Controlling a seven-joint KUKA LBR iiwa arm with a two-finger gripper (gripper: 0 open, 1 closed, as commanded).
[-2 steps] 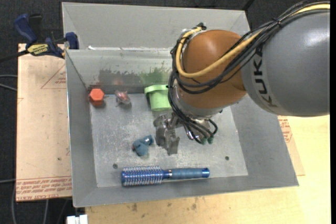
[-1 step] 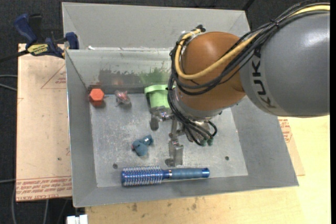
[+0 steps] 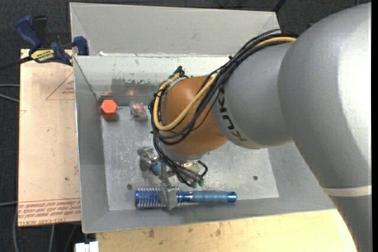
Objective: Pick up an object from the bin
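Note:
My gripper (image 3: 167, 185) hangs below the arm's orange cover, low in the front half of the bin. Its lower end is right at a blue brush (image 3: 188, 197), which lies flat along the front wall with its ribbed bristle head to the left and its smooth handle to the right. The gripper meets the brush about where head and handle join. Much of the gripper is hidden by the cover and the cables.
An orange hexagonal block (image 3: 108, 108) sits at the bin's back left. A small pale, pinkish thing (image 3: 139, 110) lies just to its right. The thick arm covers the bin's right side.

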